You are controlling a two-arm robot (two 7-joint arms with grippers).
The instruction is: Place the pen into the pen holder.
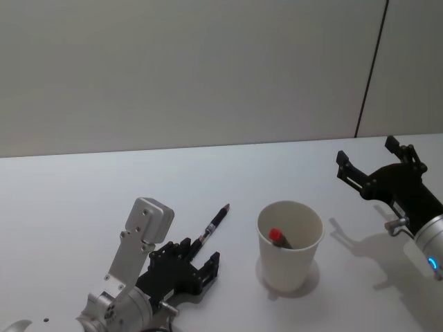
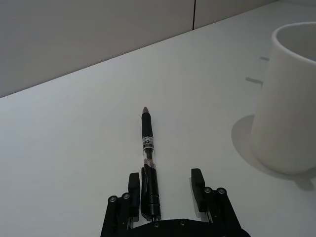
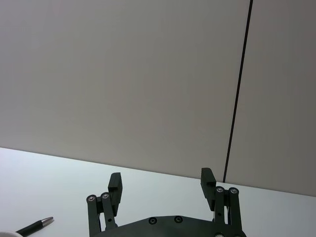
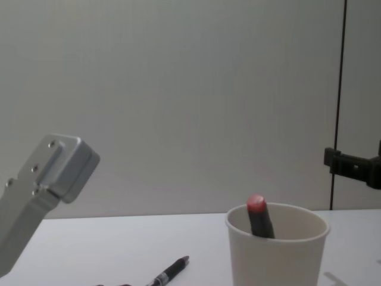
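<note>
Here, my left gripper [image 1: 199, 253] reaches low along the table [image 1: 104, 194], fingers spread either side of the rear end of the black pen [image 1: 213, 227]. The pen lies flat, just left of the white pen holder [image 1: 291, 263]. My right gripper [image 1: 367, 151] hovers raised at right, fingers apart, empty.

a plain white table [image 1: 208, 173] stretches across the foreground, its top matte and smooth. behind it stands a pale grey-beige wall [image 1: 173, 69], flat and plain, meeting the table's far edge in a straight line. toward the right a thin dark seam [image 1: 372, 69] runs up the wall and splits it into two panels. the light is soft and even, leaving faint grey shadows on the tabletop.
</note>
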